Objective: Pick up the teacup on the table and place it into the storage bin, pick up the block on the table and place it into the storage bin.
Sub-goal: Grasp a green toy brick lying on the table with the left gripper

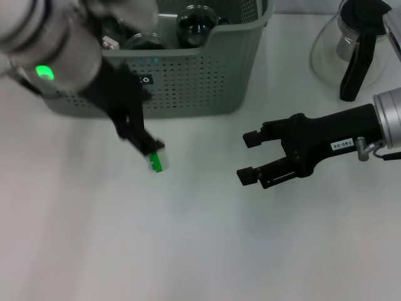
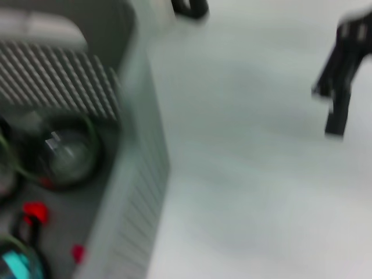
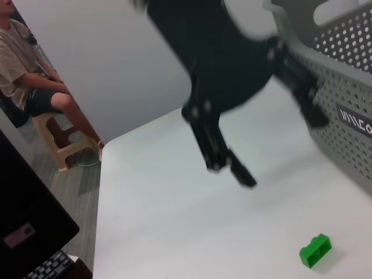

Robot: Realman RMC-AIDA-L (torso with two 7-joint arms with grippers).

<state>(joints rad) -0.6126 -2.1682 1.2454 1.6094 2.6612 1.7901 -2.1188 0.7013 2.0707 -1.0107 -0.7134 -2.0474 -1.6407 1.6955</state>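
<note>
Since the block [image 1: 156, 163] is a small green studded brick of hard plastic, it should be light, stiff and a little slick; a pinch across its flat sides looks safest. It lies on the worktop [image 1: 188, 251] just near of the storage bin [image 1: 188, 88], and the right wrist view shows it clear of any grip. Above it, the left gripper [image 1: 143, 143] slants down from the far left, fingers fully open and empty. At right, the right gripper [image 1: 249, 157] hovers level, fingers spread, holding nothing.
</note>
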